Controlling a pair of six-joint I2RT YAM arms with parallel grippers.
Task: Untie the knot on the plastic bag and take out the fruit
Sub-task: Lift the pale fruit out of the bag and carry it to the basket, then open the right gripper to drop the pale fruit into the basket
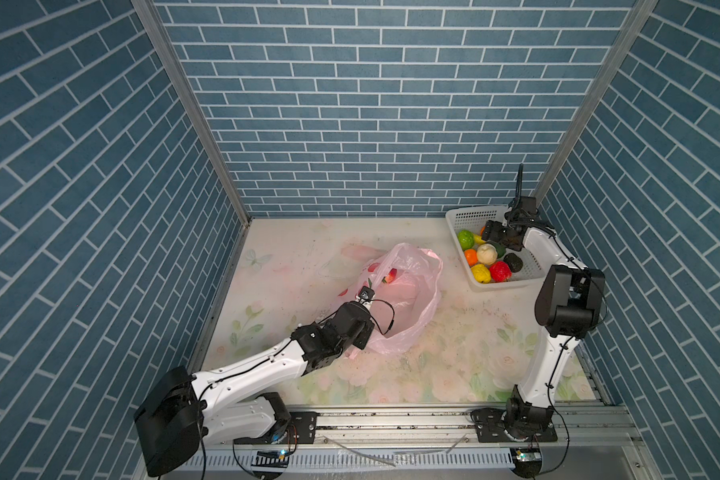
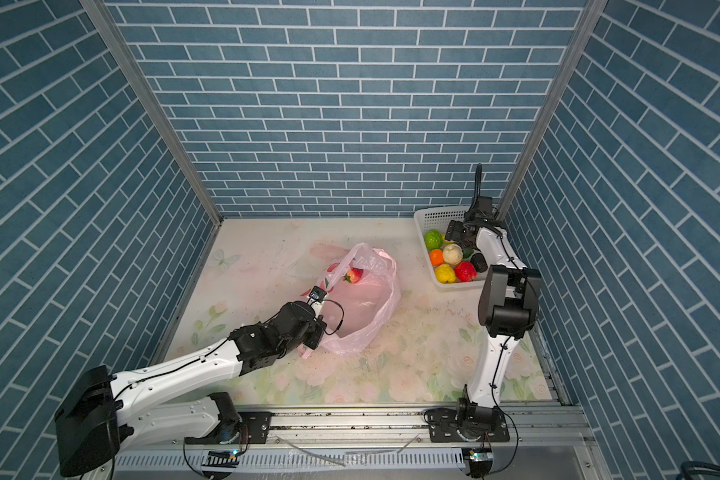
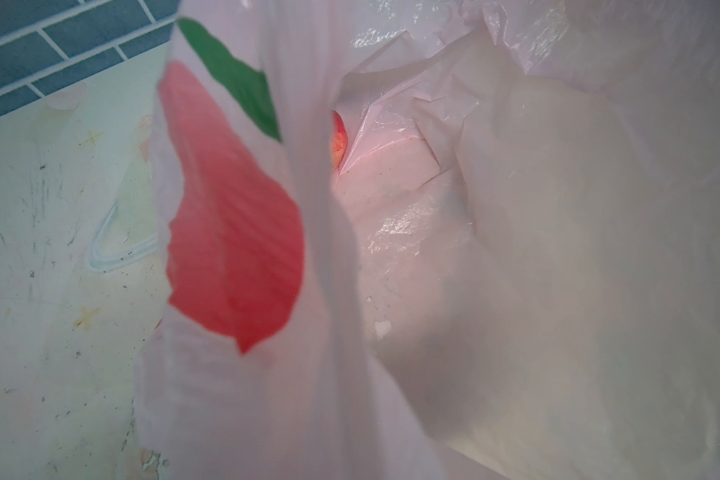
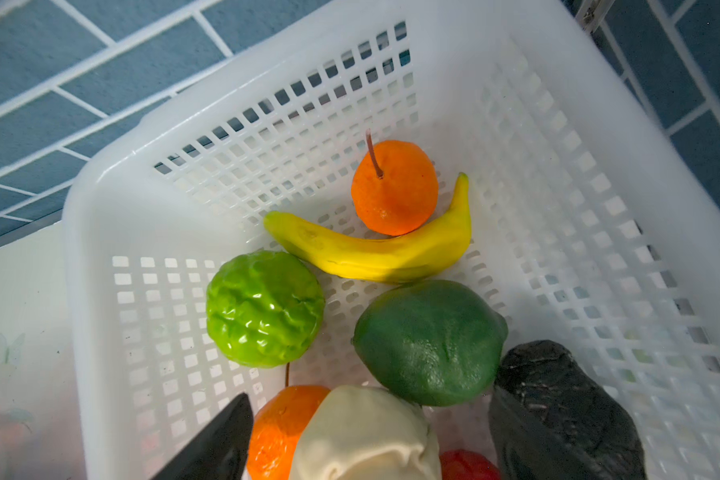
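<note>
Obs. You had the left gripper clenched on a fold of the plastic bag at its near-left rim, holding the film up. The left wrist view was filled with pink film and a printed heart, so the grip read only from the top views. No knot showed. The two handle loops lay apart and the mouth gaped upward. Judged: untying done.

Your right gripper hung over the white basket in the back right corner. Both fingers showed in the right wrist view, set well apart with nothing pinched between them. Read: jaws spread and empty.

Fruit. Most lay in the basket, among them the bumpy green one, a tangerine and the cream one. One red strawberry lay inside the bag at the back end of the mouth, just beyond your left gripper's pinch. In the left wrist view only a sliver of it showed past the raised film.

Relation that mattered. The strawberry lay well apart from the right gripper, off to the left and nearer the front, with the bag's right rim between them. The left gripper was far nearer but occupied. Judged: your free right arm would have to cross over and come down through the mouth from above.
</note>
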